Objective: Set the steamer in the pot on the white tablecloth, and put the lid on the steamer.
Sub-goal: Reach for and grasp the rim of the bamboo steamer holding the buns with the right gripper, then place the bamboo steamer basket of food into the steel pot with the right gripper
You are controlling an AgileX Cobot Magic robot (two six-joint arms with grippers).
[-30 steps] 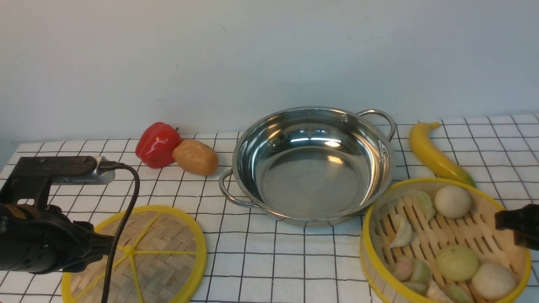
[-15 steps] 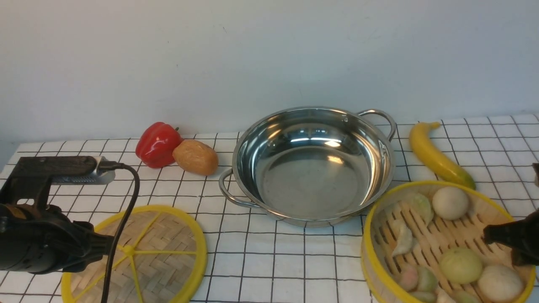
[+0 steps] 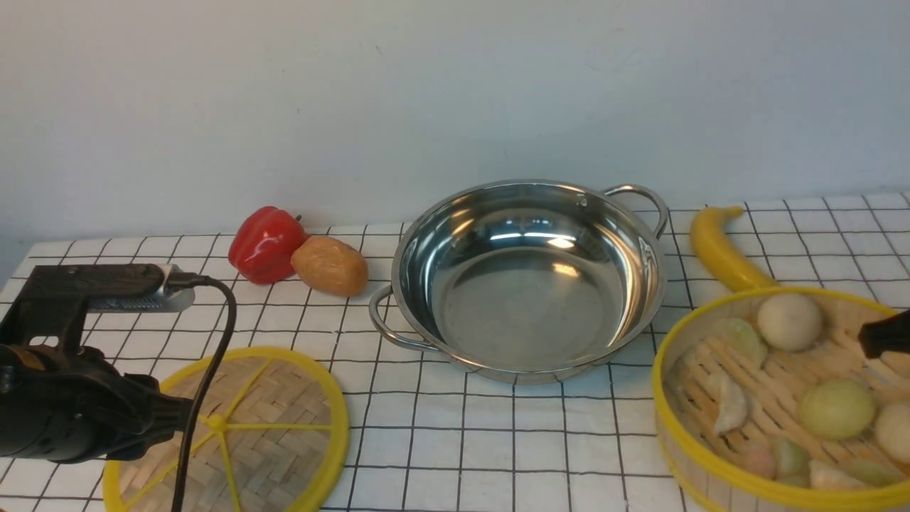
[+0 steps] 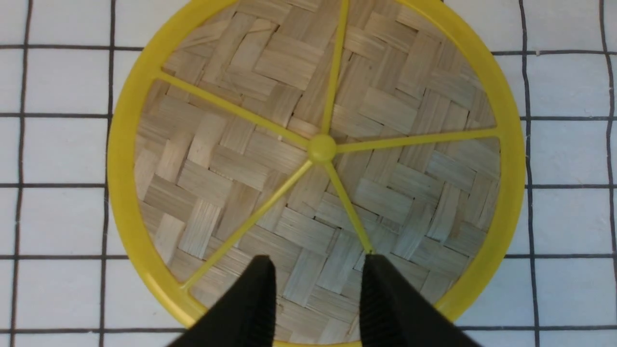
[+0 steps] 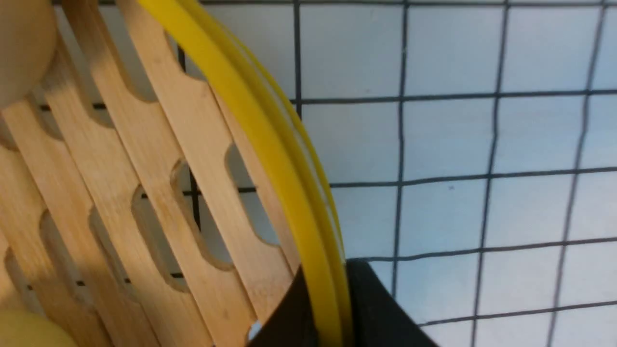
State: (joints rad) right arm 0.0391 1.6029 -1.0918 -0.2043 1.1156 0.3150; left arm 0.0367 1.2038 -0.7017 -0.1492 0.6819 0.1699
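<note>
now the right claw [image 5: 323, 308] is clenched on the yellow rim of the steamer [image 3: 768, 384], just right of the pot [image 3: 526, 313]. left of the pot, the left claw [image 4: 318, 260] hangs released, 2 fingers apart, over the lid [image 4: 270, 159] on the white tablecloth [image 3: 498, 441].

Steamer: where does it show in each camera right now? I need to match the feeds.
Front view: the steamer is at lower right, right of the pot, cut off by the frame's edge.
Left wrist view: not in it; only the lid shows.
Right wrist view: the steamer close up, its yellow rim pinched in the right claw.
Shared landmark: the white tablecloth grid, in all three.
</note>
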